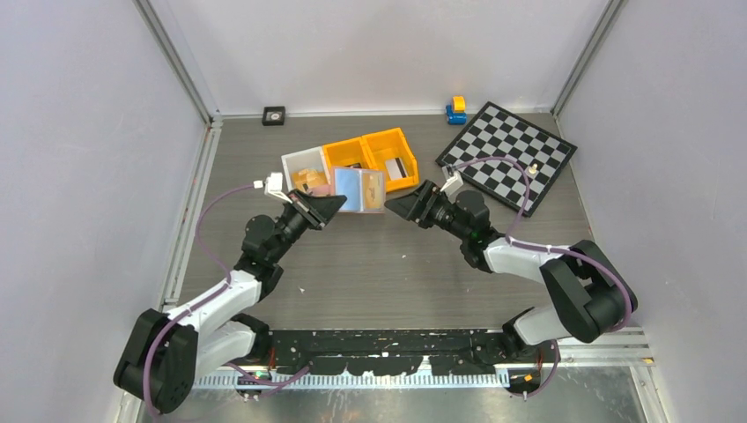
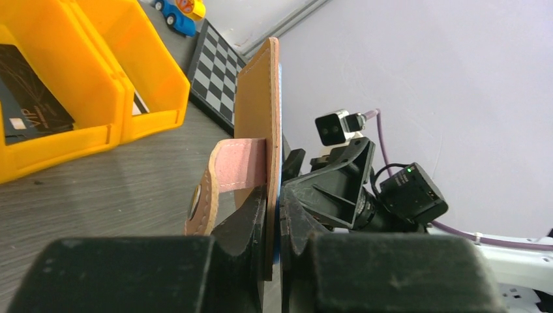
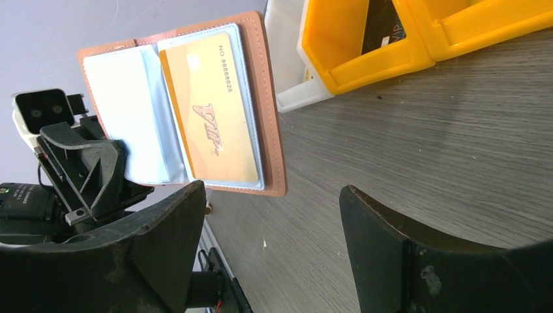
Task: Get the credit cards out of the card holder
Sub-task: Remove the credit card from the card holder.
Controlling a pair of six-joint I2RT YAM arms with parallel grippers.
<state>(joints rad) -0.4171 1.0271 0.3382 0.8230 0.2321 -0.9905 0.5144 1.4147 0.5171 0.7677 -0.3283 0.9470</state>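
Observation:
My left gripper (image 1: 328,208) is shut on the bottom edge of the tan card holder (image 1: 351,189), holding it upright and open above the table. Seen edge-on in the left wrist view, the card holder (image 2: 255,124) has its pink snap tab (image 2: 229,168) hanging to the left of my left gripper (image 2: 279,229). The card holder (image 3: 269,117) shows its clear pockets, and a gold VIP credit card (image 3: 212,111) sits in the right one. My right gripper (image 3: 270,195) is open and empty, a short way in front of the holder's open face (image 1: 401,204).
Two orange bins (image 1: 374,157) and a white bin (image 1: 304,169) stand just behind the holder. A black VIP card (image 2: 29,98) lies in one orange bin and another card (image 1: 395,166) in the other. A chessboard (image 1: 509,157) and a toy car (image 1: 456,109) are at the back right.

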